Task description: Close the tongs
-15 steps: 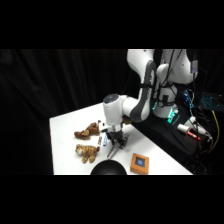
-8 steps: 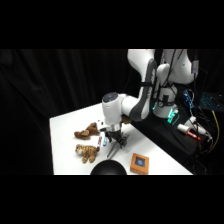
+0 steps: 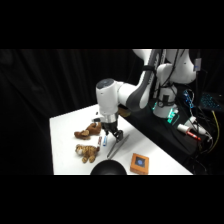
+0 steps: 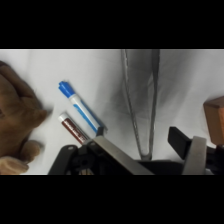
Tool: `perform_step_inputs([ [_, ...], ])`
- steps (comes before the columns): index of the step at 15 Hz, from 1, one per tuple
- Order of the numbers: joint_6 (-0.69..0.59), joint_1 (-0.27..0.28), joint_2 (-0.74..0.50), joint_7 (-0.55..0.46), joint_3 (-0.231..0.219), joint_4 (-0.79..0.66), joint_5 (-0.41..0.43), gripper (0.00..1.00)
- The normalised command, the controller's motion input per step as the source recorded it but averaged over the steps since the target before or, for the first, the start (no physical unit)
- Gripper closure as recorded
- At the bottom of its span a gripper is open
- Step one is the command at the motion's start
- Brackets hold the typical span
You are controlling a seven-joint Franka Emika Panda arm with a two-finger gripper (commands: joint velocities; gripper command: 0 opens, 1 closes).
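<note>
Down near the table's (image 3: 62,127) front half: gripper (image 4: 150,159) hovering well above the tongs (image 4: 141,100), jaws spread, one finger (image 4: 117,156) on each side of the two metal arms. Not pinching anything now, as far as can be seen. Looks like it's lifting away from the tongs, jaws open. Probably sits at the narrow end, where the arms run close, with the wider end fanning away toward the far edge of the wrist view.

From the side, same tongs (image 3: 119,145) lying flat, pointing toward the front edge, just beside the plush toys.

Quick count:
- 1 pair of tongs
- 2 plush toys: brown one (image 3: 88,131), striped tiger-ish one (image 3: 88,152)
- 2 pen-like things lying side by side: blue-and-white marker (image 4: 82,112), dark reddish tube (image 4: 73,130)
- 1 orange block (image 3: 140,162)
- 1 dark round object (image 3: 106,170) at the front edge, can't tell what

Guessing it keeps rising, open, and leaves the tongs on the table.
</note>
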Motion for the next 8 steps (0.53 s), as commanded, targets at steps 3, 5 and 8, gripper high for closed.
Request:
perform_step_inputs([
  [3, -0.41, 0.087, -0.37, 0.28, -0.060, 0.07, -0.022, 0.00],
  [5, -0.41, 0.085, -0.31, 0.29, -0.066, 0.14, -0.035, 0.00],
  [8, -0.37, 0.069, -0.21, 0.27, -0.065, 0.18, -0.028, 0.00],
])
